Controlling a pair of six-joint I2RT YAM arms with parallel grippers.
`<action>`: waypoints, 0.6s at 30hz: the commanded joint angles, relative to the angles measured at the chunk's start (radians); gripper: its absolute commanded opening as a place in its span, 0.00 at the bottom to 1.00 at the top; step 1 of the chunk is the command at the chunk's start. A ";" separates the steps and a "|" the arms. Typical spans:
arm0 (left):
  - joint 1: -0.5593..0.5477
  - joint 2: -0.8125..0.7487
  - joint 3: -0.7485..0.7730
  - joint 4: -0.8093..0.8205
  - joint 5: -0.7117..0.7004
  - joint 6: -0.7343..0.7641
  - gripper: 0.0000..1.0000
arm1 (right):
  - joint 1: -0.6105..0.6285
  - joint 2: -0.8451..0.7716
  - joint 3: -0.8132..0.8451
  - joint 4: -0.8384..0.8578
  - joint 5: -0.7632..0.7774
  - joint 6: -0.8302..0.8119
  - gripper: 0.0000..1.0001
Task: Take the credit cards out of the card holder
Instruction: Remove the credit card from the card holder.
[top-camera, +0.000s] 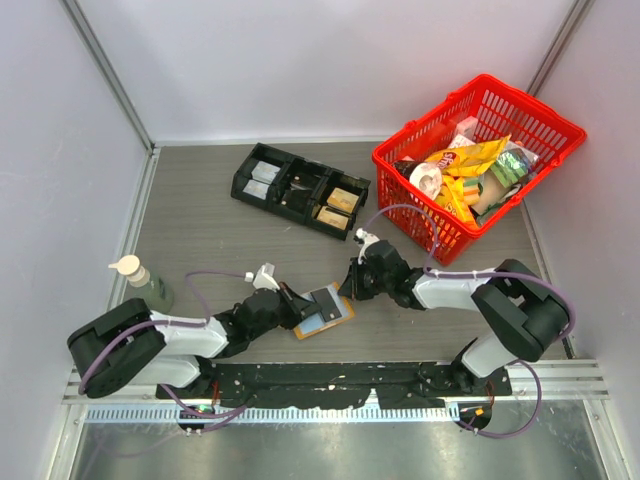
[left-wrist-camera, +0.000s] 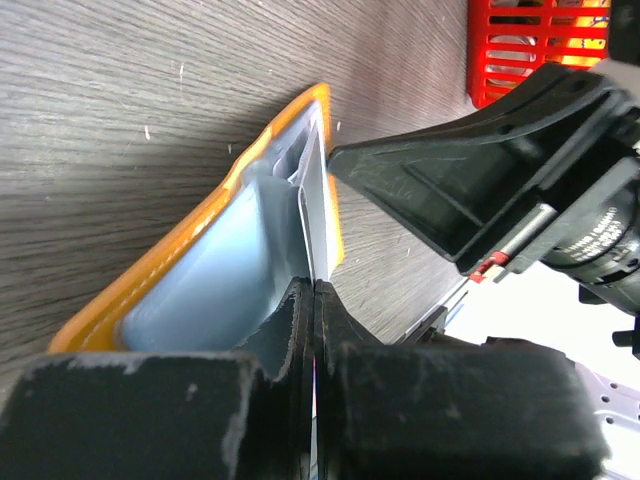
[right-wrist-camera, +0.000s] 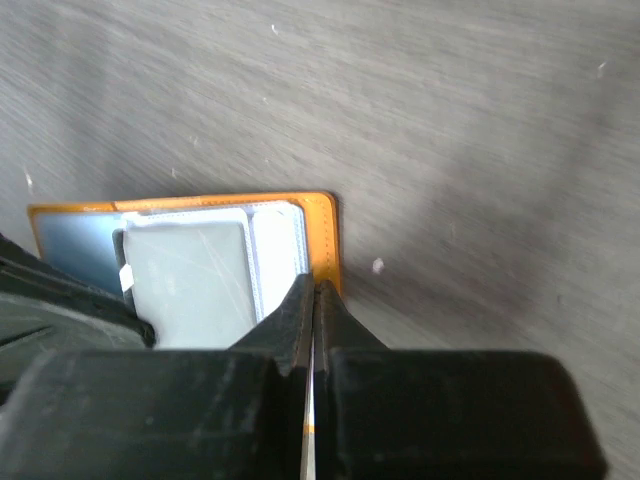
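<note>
The card holder (top-camera: 322, 314) lies open on the table between my two arms, orange-rimmed with pale blue-grey panels (left-wrist-camera: 210, 270). A grey credit card (right-wrist-camera: 190, 280) sticks partly out of its pocket. In the left wrist view the card (left-wrist-camera: 314, 200) shows edge-on, and my left gripper (left-wrist-camera: 314, 286) is shut on its near edge. From the other side, my right gripper (right-wrist-camera: 315, 285) is shut on the holder's orange rim (right-wrist-camera: 325, 235). Seen from above, the left gripper (top-camera: 297, 303) and right gripper (top-camera: 352, 287) face each other across the holder.
A black compartment tray (top-camera: 300, 190) with small items stands behind the holder. At the back right is a red basket (top-camera: 480, 160) full of packets. A small bottle (top-camera: 145, 280) stands at the left near my left arm.
</note>
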 joint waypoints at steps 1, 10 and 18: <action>0.000 -0.066 0.006 -0.114 -0.036 0.005 0.00 | 0.001 0.029 -0.046 -0.173 0.015 -0.023 0.02; 0.000 0.004 0.057 -0.103 -0.025 0.049 0.00 | 0.001 -0.096 -0.005 -0.114 -0.097 -0.011 0.13; 0.000 0.086 0.086 -0.040 0.006 0.065 0.00 | 0.001 -0.150 -0.002 -0.071 -0.067 -0.011 0.26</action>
